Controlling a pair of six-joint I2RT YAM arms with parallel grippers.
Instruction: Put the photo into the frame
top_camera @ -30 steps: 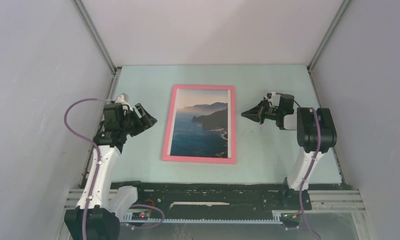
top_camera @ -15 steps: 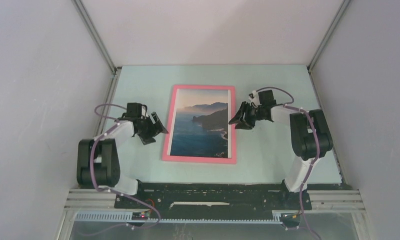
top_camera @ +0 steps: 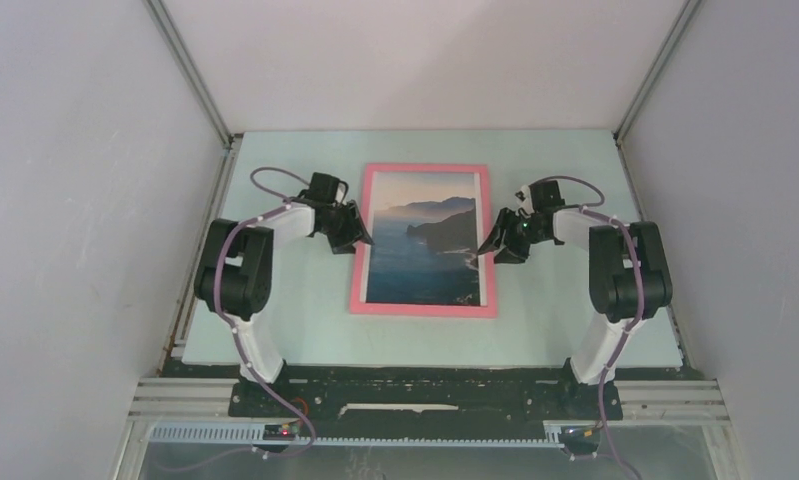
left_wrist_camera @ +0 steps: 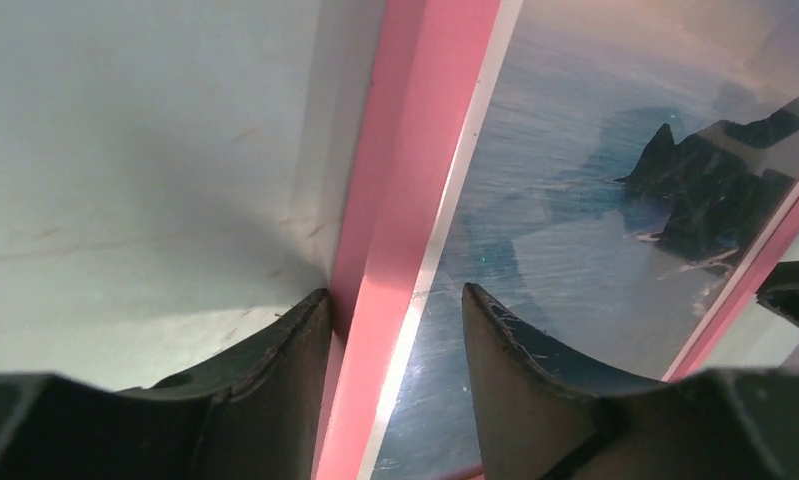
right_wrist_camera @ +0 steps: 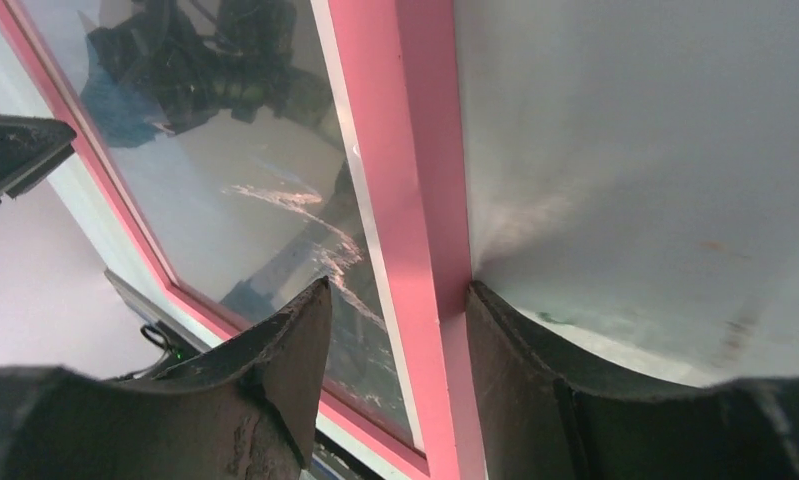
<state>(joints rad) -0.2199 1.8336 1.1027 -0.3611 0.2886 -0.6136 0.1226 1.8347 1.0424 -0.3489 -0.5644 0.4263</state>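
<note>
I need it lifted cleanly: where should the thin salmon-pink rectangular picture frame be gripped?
Its long side rails, from above on either side: the frame lies flat and each rail fits between open jaws, as left gripper and right gripper show.

The right gripper (right_wrist_camera: 397, 295) is straddling one long rail of the pink frame (right_wrist_camera: 405, 150), with its jaws standing apart. One finger (right_wrist_camera: 275, 380) is sitting over the glazed side. The other is touching the rail's outer edge, above the pale table (right_wrist_camera: 655, 150). A gap is showing between the inner finger and the rail. The photo (right_wrist_camera: 305, 250) is lying inside the frame, sea and white surf showing through glare. Dark arm hardware is reflecting higher up.
</note>
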